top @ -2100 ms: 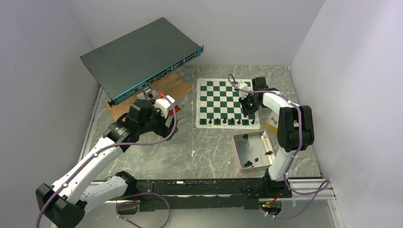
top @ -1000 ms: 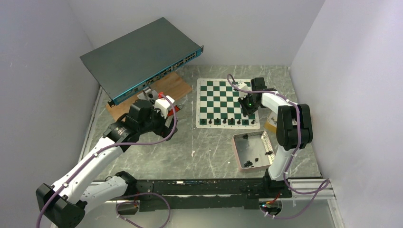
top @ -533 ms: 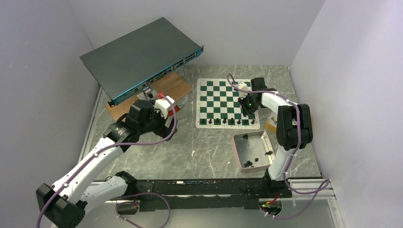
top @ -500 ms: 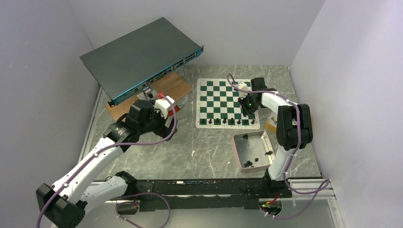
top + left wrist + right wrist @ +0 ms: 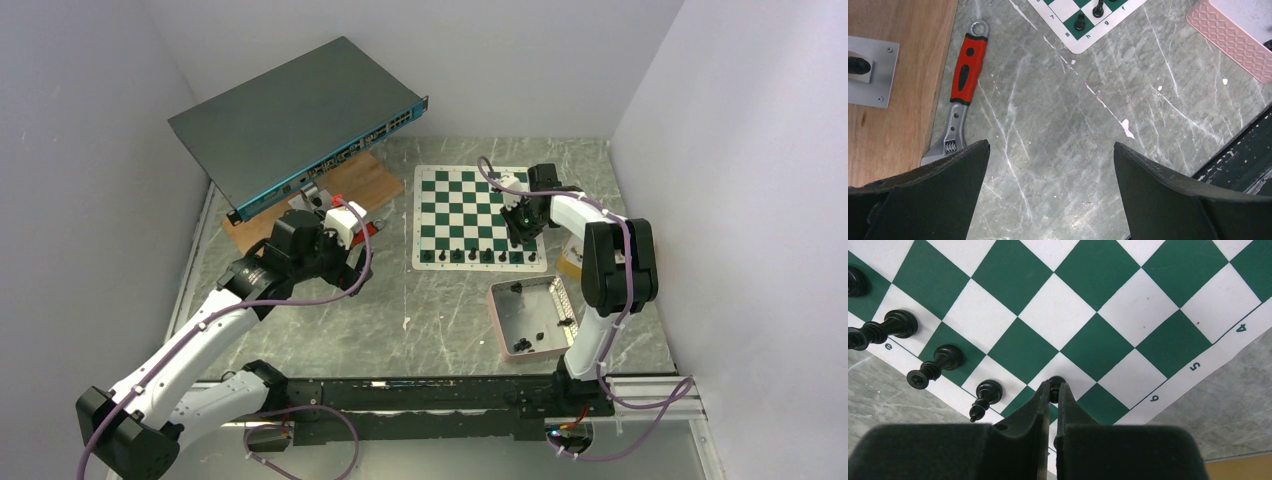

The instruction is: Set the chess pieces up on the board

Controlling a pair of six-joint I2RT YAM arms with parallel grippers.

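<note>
left gripper [image 5: 1050, 148]: hanging wide open over bare table, holding nothing. I'm leaving it parked there.
wrench [image 5: 965, 75]: red handle, lying beside the wooden block [image 5: 893, 100], well clear of the job. Ignoring it.
the board [image 5: 470, 205]: lies flat with one row of chess pieces [image 5: 472, 256] standing along the near edge. They look upright and evenly spaced in the overhead view.
right gripper [image 5: 1054, 390]: pinched nearly closed on one small black piece [image 5: 1056, 382] over the right side of the board. It looks like a white square in the second row in. The fingers [image 5: 1033, 410] hide the base, so I can't tell if it's down yet.
how I'd do it: go straight down, centre the base on the square and open only slightly. Then lift straight up, so I don't clip the neighbour [image 5: 988, 391] just beside it.
risk: these things are tiny and top-heavy, so any sideways drift on release probably tips one.
tray [image 5: 497, 318]: near the right arm's base, with a few dark pieces [image 5: 522, 346] in it, so there's plenty left to place.
</note>
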